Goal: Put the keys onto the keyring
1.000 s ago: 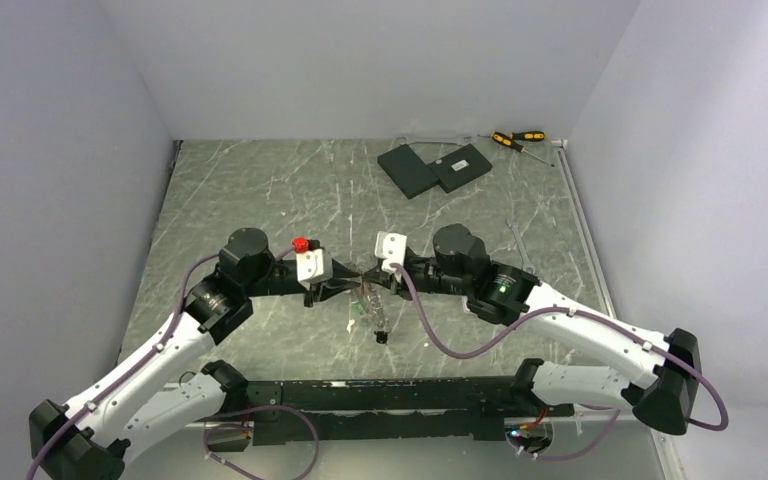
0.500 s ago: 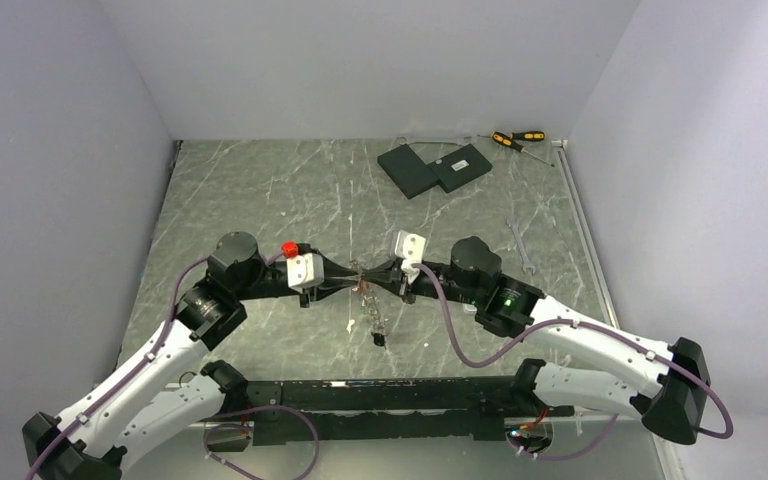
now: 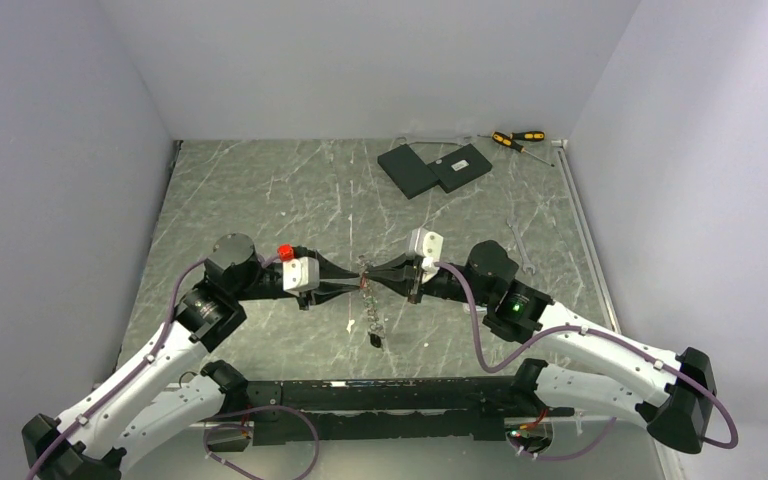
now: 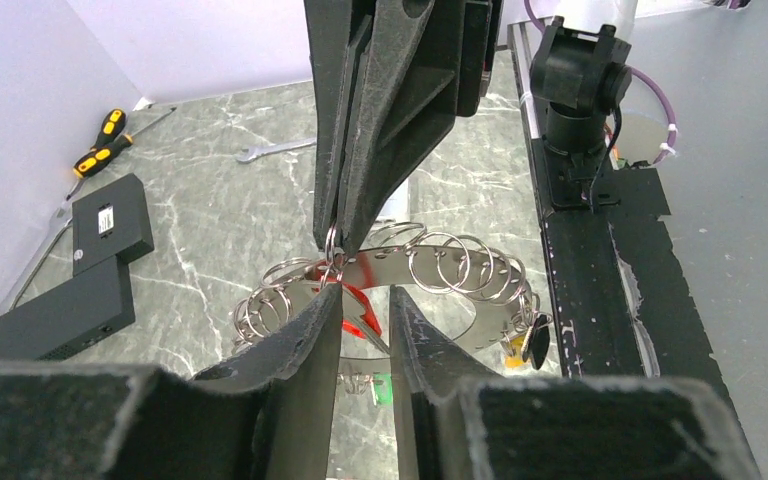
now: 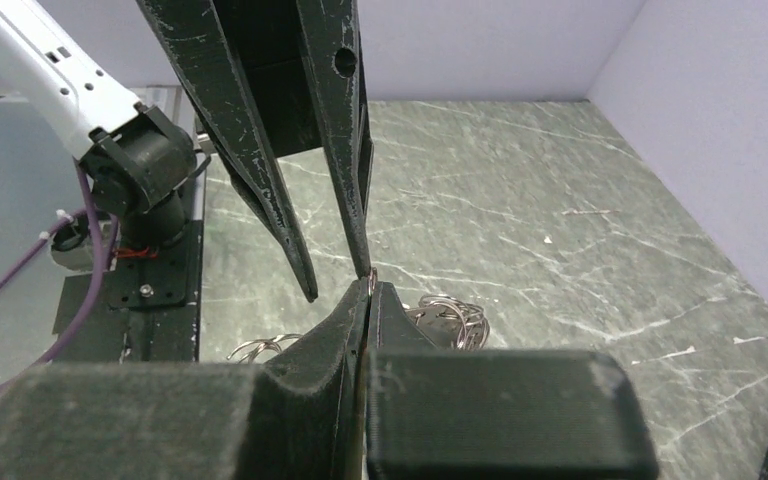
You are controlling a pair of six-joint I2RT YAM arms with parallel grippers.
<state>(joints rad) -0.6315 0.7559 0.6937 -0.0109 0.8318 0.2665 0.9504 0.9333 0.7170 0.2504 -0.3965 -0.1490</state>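
Note:
My two grippers meet tip to tip above the middle of the table. The right gripper is shut on a small wire split ring of the keyring. The keyring, a flat metal ring carrying many split rings, hangs tilted below. The left gripper stands open, with one fingertip against that split ring. A red key shows through the gap between its jaws. A yellow key and a dark tag hang at the keyring's right. A green key lies lower down.
Two flat black slabs lie at the back, with yellow-and-black screwdrivers beyond them. A small wrench lies right of the right arm. The black base rail runs along the near edge.
Both arms have risen a little. The fingertips stay together at the keyring. The left jaws have opened slightly.

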